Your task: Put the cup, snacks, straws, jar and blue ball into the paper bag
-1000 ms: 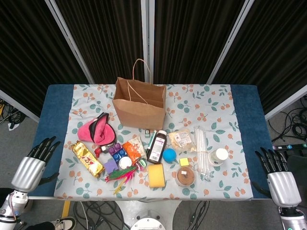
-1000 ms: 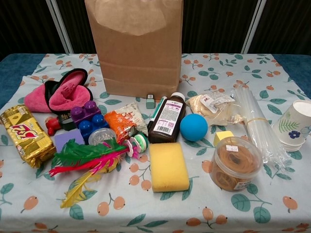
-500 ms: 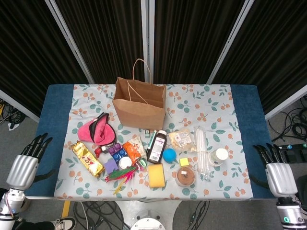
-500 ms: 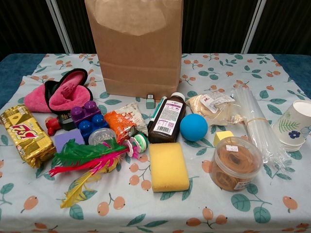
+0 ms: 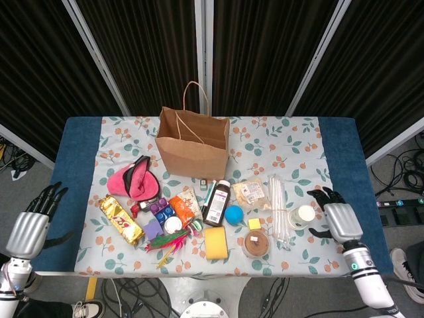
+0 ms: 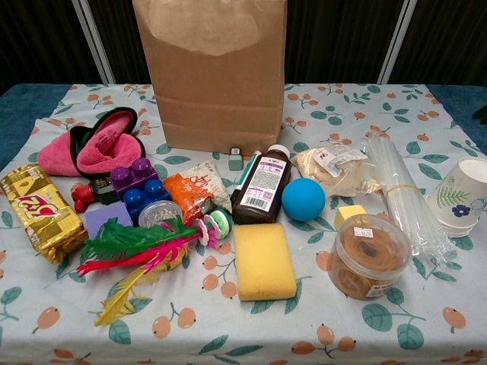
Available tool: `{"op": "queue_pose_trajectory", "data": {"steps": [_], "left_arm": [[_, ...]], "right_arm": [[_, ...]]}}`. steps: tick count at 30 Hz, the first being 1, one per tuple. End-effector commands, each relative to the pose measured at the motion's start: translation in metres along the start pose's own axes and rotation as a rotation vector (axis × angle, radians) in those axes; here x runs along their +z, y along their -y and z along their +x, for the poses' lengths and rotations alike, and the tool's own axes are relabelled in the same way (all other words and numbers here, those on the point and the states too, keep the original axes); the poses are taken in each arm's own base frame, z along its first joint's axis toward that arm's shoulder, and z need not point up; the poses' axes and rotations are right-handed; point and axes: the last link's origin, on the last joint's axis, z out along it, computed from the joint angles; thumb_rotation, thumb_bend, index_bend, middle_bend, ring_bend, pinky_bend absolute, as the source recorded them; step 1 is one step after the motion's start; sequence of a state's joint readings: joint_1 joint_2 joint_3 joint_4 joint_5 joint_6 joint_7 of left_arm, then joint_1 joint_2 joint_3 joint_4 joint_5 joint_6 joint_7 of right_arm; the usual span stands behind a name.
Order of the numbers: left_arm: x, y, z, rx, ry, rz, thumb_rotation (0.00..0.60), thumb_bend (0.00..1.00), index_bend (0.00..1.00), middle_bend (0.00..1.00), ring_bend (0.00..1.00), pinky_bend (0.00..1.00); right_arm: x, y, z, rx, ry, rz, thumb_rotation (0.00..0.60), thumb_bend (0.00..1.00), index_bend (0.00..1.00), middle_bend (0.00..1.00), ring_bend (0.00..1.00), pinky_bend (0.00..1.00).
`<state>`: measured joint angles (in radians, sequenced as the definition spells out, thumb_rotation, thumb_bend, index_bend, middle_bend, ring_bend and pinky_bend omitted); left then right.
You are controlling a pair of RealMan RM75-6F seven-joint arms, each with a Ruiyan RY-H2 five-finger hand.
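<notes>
The left hand (image 5: 28, 228) hangs off the counter's left edge, empty, fingers apart, far from everything. The paper bag (image 5: 193, 142) stands upright at the back middle of the counter (image 5: 79, 142), mouth up. The straws (image 5: 278, 209) lie right of the middle, their long side running front to back. The cup (image 5: 303, 216) stands upright near the right edge, just right of the straws. The right hand (image 5: 338, 218) is beside the cup on its right, empty, fingers loosely apart. This hand is nearer, so I think it should take the cup.
</notes>
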<state>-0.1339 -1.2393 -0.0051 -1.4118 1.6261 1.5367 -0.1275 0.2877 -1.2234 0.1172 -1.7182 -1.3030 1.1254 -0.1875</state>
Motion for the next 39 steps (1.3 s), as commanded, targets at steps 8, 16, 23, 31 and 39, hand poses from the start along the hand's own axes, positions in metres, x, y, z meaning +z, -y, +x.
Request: {"op": "queue_pose_trajectory", "data": {"steps": [8, 16, 23, 31, 39], "left_arm": [[0.004, 0.001, -0.003, -0.007, 0.009, 0.01, 0.6, 0.1, 0.08, 0.11, 0.06, 0.22], [0.004, 0.007, -0.005, 0.006, 0.027, 0.018, 0.6, 0.1, 0.08, 0.11, 0.06, 0.22], [0.004, 0.007, -0.006, 0.0, 0.036, 0.018, 0.6, 0.1, 0.08, 0.11, 0.06, 0.22], [0.005, 0.003, -0.006, -0.011, 0.031, 0.009, 0.6, 0.1, 0.08, 0.11, 0.06, 0.22], [0.006, -0.001, -0.004, -0.022, 0.028, -0.002, 0.6, 0.1, 0.08, 0.11, 0.06, 0.22]], "right_arm": [[0.008, 0.008, -0.015, -0.016, 0.052, -0.03, 0.6, 0.08, 0.19, 0.17, 0.09, 0.23], [0.028, 0.003, -0.024, -0.033, 0.064, -0.041, 0.6, 0.1, 0.23, 0.2, 0.12, 0.26], [0.035, 0.006, -0.03, -0.057, 0.058, -0.042, 0.6, 0.18, 0.42, 0.37, 0.3, 0.46], [0.033, 0.015, -0.015, -0.05, -0.016, -0.016, 0.6, 0.22, 0.53, 0.44, 0.38, 0.54], [0.02, 0.031, 0.05, -0.017, -0.193, 0.034, 0.6, 0.22, 0.53, 0.44, 0.39, 0.54]]}}
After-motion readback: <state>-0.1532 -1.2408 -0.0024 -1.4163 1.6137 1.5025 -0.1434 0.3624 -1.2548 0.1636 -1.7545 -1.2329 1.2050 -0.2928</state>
